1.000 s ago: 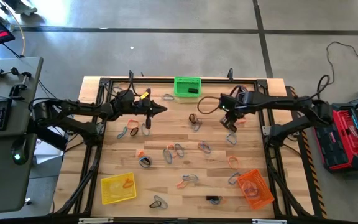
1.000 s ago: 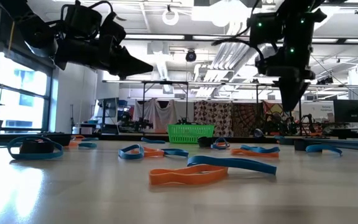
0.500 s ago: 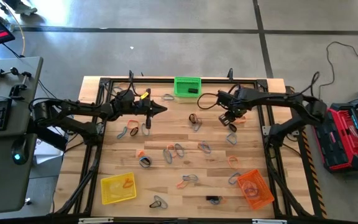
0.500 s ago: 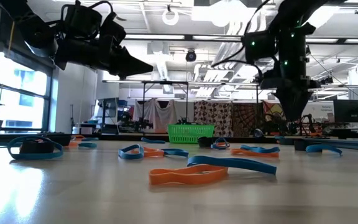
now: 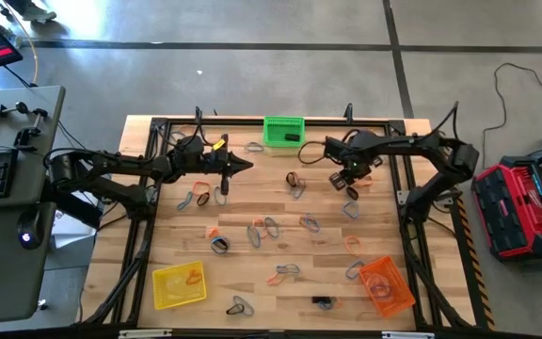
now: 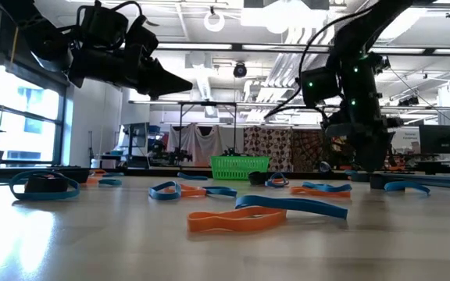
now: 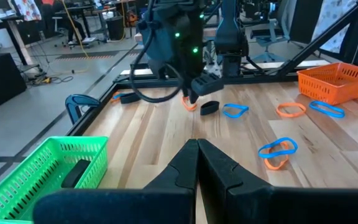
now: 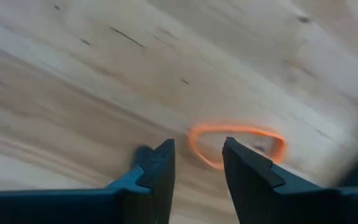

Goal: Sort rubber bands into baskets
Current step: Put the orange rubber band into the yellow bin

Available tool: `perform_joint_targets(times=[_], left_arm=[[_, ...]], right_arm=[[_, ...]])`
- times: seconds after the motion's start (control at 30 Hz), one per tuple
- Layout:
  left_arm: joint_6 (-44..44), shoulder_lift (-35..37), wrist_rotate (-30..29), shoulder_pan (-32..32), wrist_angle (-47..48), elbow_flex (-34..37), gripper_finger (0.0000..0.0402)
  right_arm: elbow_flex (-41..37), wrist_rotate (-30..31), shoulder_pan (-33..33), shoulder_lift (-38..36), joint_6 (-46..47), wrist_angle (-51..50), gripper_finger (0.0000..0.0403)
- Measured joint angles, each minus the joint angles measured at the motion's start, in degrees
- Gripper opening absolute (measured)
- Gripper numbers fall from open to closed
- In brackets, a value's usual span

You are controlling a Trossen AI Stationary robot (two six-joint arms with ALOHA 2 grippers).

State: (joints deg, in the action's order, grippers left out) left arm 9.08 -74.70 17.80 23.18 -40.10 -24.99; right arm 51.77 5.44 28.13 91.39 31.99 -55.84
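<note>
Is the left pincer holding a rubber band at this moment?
No. In the left wrist view the left pincer has its fingers pressed together with nothing between them, hanging above the table near the green basket.

1. Left arm: extended level from the left side, raised well above the counter. Left gripper (image 5: pixel 244 165): fingers (image 7: pixel 219 163) pressed together.
2. Right arm: bent downward. Right gripper (image 5: pixel 350 191): fingers (image 8: pixel 244 168) slightly apart, low over the counter.

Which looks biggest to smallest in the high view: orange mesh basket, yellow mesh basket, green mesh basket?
1. Orange mesh basket and yellow mesh basket: alike, too close to rank.
2. Green mesh basket: looks smallest.
</note>
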Motion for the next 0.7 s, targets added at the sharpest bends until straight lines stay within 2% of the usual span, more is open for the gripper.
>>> perform_joint_targets(times=[0.13, 0.27, 0.4, 0.47, 0.7], left_arm=[[0.0, 0.0, 0.0, 0.0, 0.0, 0.0, 0.0000], [0.5, 0.0, 0.0, 0.0, 0.0, 0.0, 0.0000], [0.2, 0.0, 0.0, 0.0, -0.1, 0.0, 0.0000], [0.0, 0.0, 0.0, 0.0, -0.1, 0.0, 0.0000], [-0.9, 0.0, 0.2, -0.8, 0.6, 0.0, 0.0000]], right_arm=[[-5.7, -2.9, 1.7, 0.0, -0.9, 6.2, 0.0094], [-8.0, -3.0, 2.0, -0.3, -1.0, 9.7, 0.0066], [-7.7, -2.1, 1.6, -2.0, -1.8, 9.2, 0.0030], [-6.7, 0.5, 1.0, -3.5, -2.5, 8.6, 0.0010], [-2.1, 3.7, -2.1, -11.6, -4.5, 8.8, 0.0001]])
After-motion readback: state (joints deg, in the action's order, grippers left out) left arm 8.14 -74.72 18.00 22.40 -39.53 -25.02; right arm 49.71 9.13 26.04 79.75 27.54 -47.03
